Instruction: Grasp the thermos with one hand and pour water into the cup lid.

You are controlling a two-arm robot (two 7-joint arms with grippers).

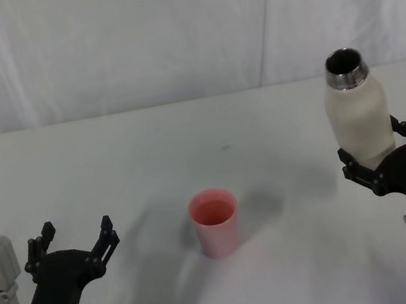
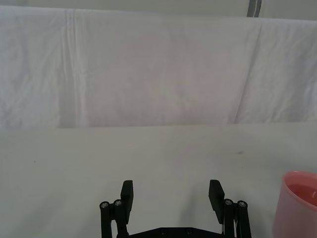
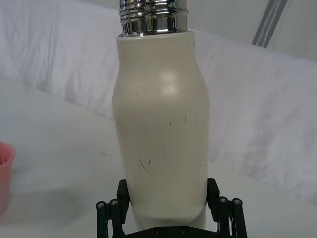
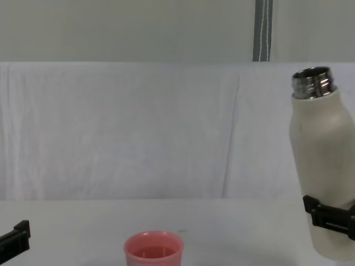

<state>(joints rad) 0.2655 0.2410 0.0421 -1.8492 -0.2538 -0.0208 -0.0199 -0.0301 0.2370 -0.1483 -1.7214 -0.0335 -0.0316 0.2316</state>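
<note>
Right end effector (image 1: 381, 156) at right of the head frame, fingers closed round the lower body of the thermos (image 1: 357, 117); bottle near upright, slight tilt, steel neck open at top. In the chest view the thermos (image 4: 321, 177) is held up at the right edge, base above the lower frame edge; it is clear of the tabletop. Right wrist view: black fingers (image 3: 123, 196) pressed to both sides of the cream body (image 3: 161, 139), fine scuffs on the paint

Cup lid (image 1: 215, 222) upright at lower centre of the head frame, well apart from the thermos, open bare tabletop (image 1: 186, 147) between them. Its inside looks pink and glossy; contents not certain. The pink cup also shows at lower right of the left wrist view (image 2: 297, 203) and at the left edge of the right wrist view (image 3: 5, 173)

Left end effector (image 1: 74, 245) at lower left of the head frame, fingers spread wide, holding nothing, well to the left of the cup lid. Wide free ground all round the cup

Tabletop pale, white, uncluttered. White cloth backdrop (image 4: 138, 127) hangs behind, creased; a grey upright strip (image 4: 262, 30) above it at upper right of the chest view
</note>
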